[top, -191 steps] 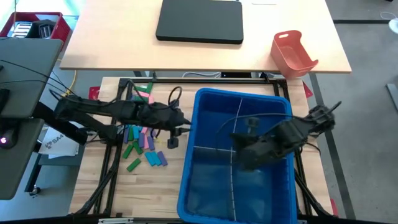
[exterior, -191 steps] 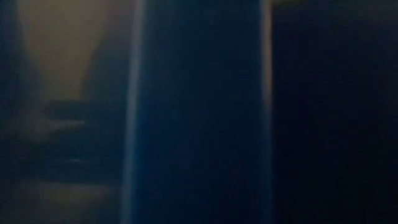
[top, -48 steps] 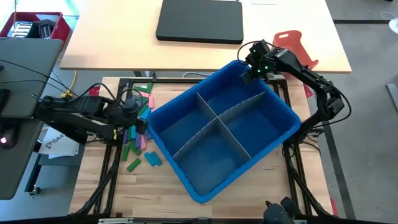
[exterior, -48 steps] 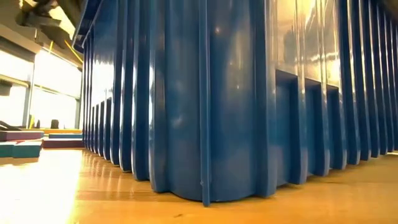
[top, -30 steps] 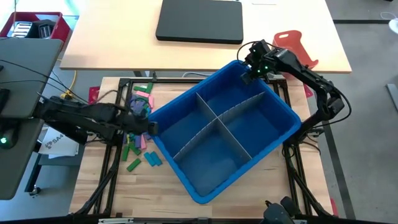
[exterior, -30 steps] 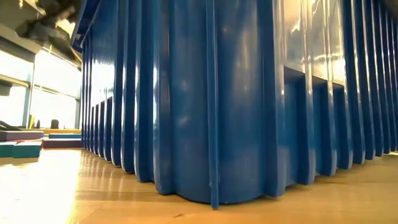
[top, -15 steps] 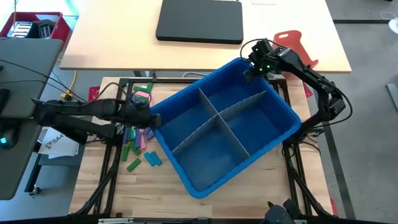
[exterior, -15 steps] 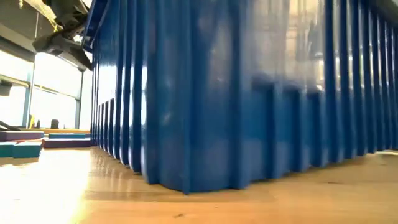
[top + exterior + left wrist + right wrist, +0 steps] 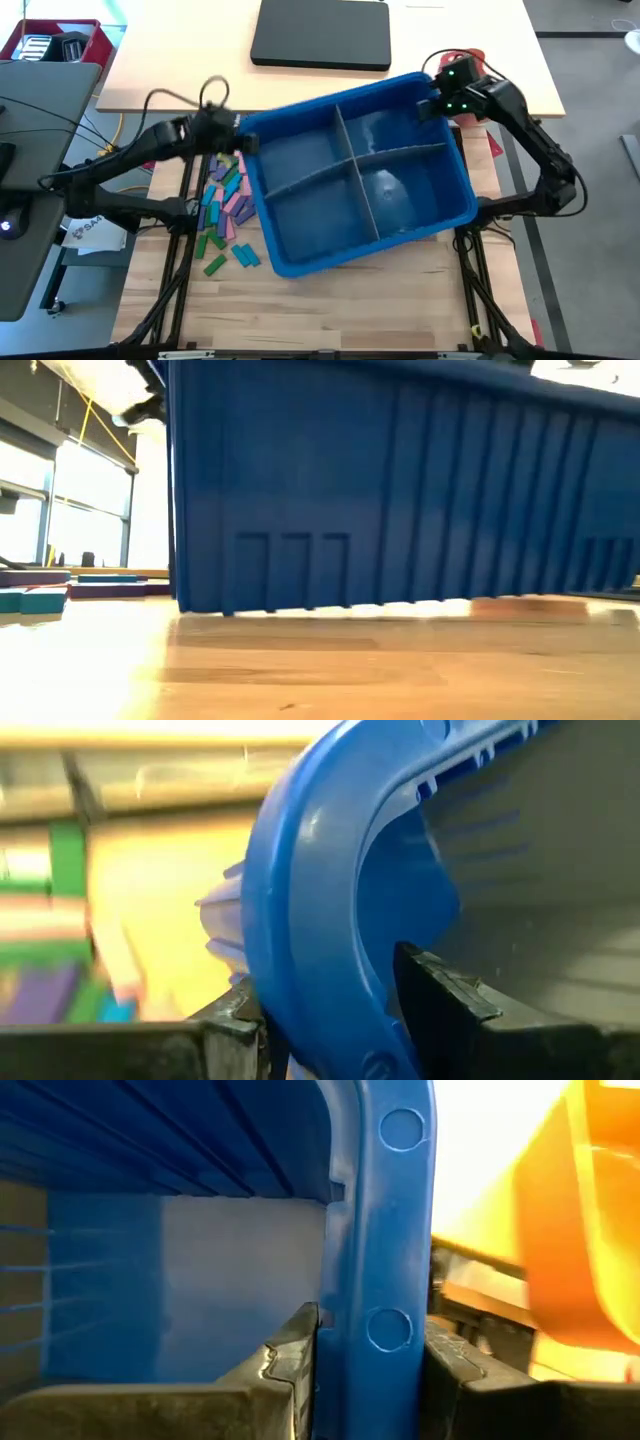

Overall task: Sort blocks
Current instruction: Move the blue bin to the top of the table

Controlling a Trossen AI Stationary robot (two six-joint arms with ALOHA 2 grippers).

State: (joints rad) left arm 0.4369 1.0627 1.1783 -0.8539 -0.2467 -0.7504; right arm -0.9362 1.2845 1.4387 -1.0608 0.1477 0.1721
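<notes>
Left pincer [image 9: 243, 141] and right pincer [image 9: 433, 104] are each pinching the blue divided bin's [image 9: 300, 260] rim. Blocks [image 9: 224, 205] are lying beside it on the tabletop [image 9: 330, 305].

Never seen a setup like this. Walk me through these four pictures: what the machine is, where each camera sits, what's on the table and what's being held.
It is a robot with two dark arms, each ending in a two-finger gripper. One picture looks straight down on the wooden table. One looks level across the tabletop. The other two come from cameras on the arms' wrists.

A big blue bin, split into four sections, takes up most of the table. The left gripper is clamped on the bin's rim at one far corner; the right gripper pinches the rim at the other. The level view shows a gap under the bin, so it seems lifted.

Beside the bin lies a pile of small coloured blocks. None is in the bin.
</notes>
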